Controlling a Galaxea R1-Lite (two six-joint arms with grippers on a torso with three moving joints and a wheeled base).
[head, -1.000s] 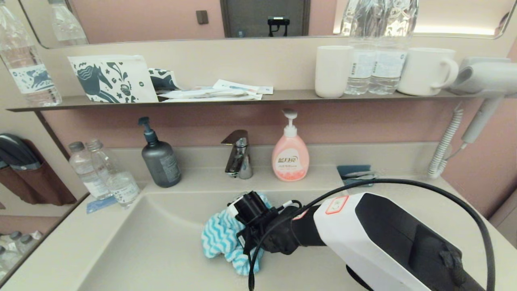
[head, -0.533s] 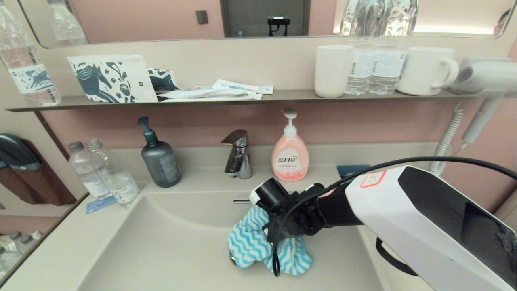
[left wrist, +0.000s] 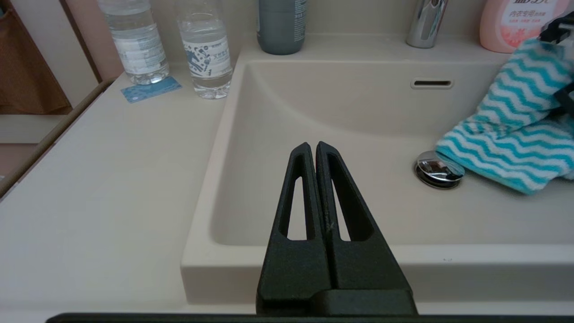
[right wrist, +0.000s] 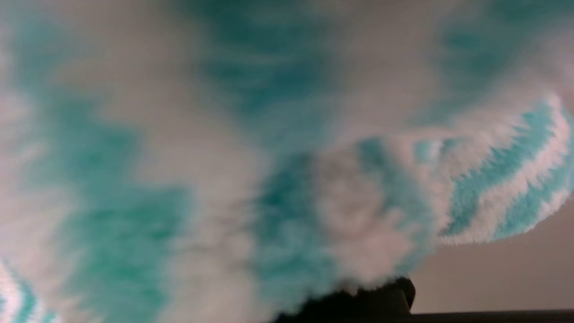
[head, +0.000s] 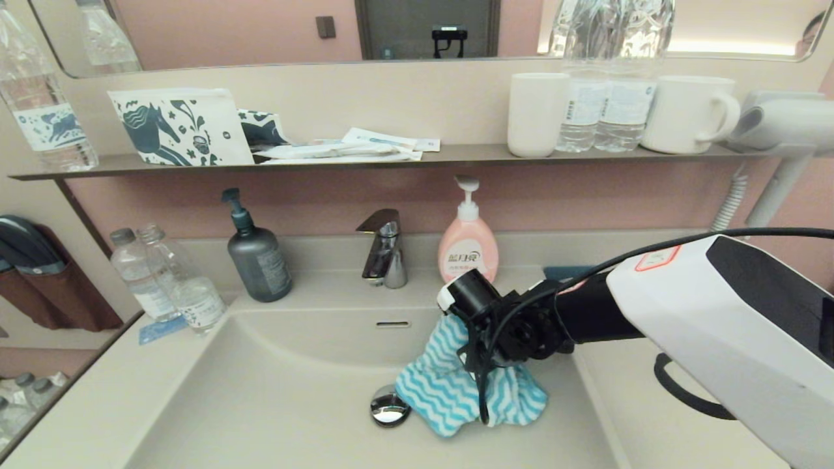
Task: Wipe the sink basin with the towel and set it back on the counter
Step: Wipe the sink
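The turquoise-and-white zigzag towel point(head: 449, 391) hangs bunched from my right gripper point(head: 487, 363) over the right part of the beige sink basin point(head: 273, 391). Its lower folds rest on the basin floor beside the chrome drain plug point(head: 389, 406). The gripper is shut on the towel, and its fingers are buried in the cloth point(right wrist: 224, 157). The overflow slot point(head: 393, 324) shows on the back wall. My left gripper point(left wrist: 312, 146) is shut and empty, hovering over the basin's near rim point(left wrist: 314, 264), left of the towel point(left wrist: 506, 134). The counter point(head: 98, 404) flanks the basin.
Along the back edge stand a chrome faucet point(head: 384, 251), a pink soap bottle point(head: 468, 251) and a grey pump bottle point(head: 258, 260). Two water bottles point(head: 169, 280) sit on the left counter. A wall shelf point(head: 456, 155) carries cups and bottles; a hair dryer point(head: 775, 130) hangs at right.
My right gripper has dragged the towel from the basin's middle toward its right side and lifted slightly. The drain plug, covered before, now shows.
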